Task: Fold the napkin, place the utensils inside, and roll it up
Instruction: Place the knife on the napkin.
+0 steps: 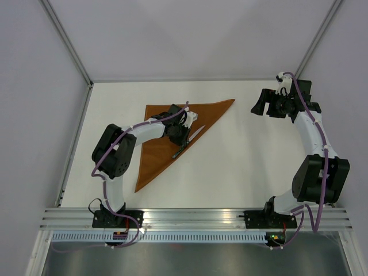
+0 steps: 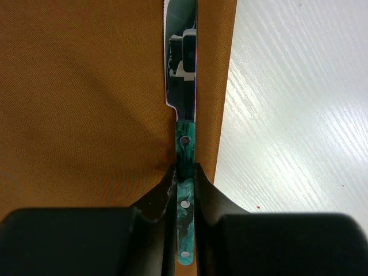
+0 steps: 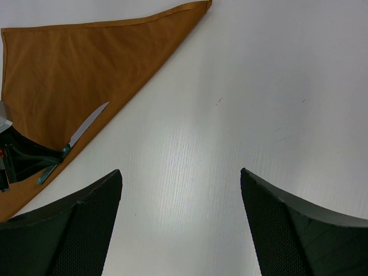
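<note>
The left gripper (image 2: 185,172) pinches the knife (image 2: 184,129) by its handle. In the wrist view the blade points to 12 o'clock, and the knife lies on the napkin (image 2: 86,115) just beside its 3 o'clock edge. The risk is that a nudge on release slides the knife off onto the table (image 2: 287,115), or that the fingers snag and ruck the cloth. The right gripper (image 3: 179,171) hangs spread wide, well apart at 2 o'clock.
</note>
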`<state>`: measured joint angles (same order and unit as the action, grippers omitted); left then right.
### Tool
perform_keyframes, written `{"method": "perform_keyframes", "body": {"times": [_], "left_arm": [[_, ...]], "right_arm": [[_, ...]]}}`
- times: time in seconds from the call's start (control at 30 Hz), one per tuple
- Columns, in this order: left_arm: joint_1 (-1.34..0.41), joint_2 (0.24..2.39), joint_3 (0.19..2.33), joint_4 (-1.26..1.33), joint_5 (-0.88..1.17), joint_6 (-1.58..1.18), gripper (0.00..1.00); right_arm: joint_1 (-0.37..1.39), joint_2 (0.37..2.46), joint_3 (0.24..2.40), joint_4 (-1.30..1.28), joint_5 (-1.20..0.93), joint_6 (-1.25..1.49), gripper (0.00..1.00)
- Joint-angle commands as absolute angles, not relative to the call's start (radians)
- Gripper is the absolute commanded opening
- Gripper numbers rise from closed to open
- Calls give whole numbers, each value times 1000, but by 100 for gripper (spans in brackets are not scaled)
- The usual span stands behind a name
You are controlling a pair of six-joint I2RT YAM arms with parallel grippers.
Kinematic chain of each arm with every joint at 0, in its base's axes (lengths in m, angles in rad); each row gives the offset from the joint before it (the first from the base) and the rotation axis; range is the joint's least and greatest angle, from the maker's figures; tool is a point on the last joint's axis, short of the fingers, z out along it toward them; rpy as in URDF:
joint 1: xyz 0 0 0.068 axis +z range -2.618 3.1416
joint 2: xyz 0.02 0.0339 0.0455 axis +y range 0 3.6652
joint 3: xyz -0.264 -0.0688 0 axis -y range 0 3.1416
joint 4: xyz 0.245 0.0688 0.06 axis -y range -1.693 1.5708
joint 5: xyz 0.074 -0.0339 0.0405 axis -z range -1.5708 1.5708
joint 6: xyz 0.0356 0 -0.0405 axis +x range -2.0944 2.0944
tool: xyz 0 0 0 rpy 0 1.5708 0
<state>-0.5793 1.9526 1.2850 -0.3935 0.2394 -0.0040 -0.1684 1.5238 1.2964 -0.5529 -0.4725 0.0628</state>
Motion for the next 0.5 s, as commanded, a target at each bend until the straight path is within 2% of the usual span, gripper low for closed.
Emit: {"method": "perform_keyframes", "body": {"times": [0.0, 0.2, 0.47], "left_arm": [[-583, 1950, 1284, -364, 268, -31, 19], [-583, 1944, 1290, -364, 275, -34, 30], [-583, 1910, 1295, -364, 259, -37, 36]], "right_arm": [[-169, 1531, 1293, -545, -453, 69, 88], [-169, 1529, 1293, -545, -453, 69, 88], [-170, 1528, 1293, -545, -453, 69, 89]]}}
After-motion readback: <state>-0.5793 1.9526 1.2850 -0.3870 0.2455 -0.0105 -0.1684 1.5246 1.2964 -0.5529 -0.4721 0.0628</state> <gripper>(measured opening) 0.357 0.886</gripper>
